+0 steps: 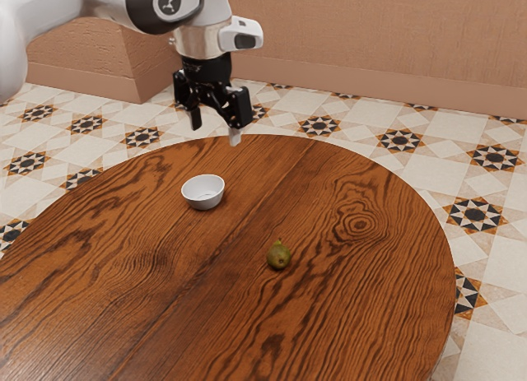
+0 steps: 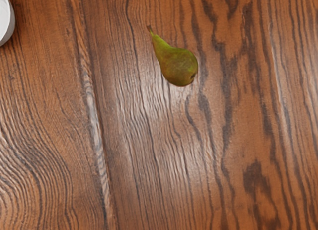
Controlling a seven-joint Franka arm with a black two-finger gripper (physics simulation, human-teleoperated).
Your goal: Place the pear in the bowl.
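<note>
In the exterior view, the end effector (image 1: 215,134) was positioned above the desk (image 1: 165,274), its two fingers set wide apart and nothing gripped. The pear (image 1: 278,256) was located on the desk, apart from the empty white bowl (image 1: 203,203). In the wrist view, the pear was shown lying on its side; the bowl was partly shown.

- Bench (image 1: 99,290): varnished-looking wood, boldly grained, with a glossy sheen.
- Bowl (image 1: 203,202): smooth, white, ceramic-looking.
- Pear (image 1: 278,257): smooth skin, softly shiny.
- Pincer (image 1: 216,132): black, plastic-looking, slightly glossy.
- Arm (image 1: 58,11): smooth white shell, like plastic.
- Floor (image 1: 362,122): smooth patterned tile.
- Wall (image 1: 354,31): rough, matt, like plaster.
</note>
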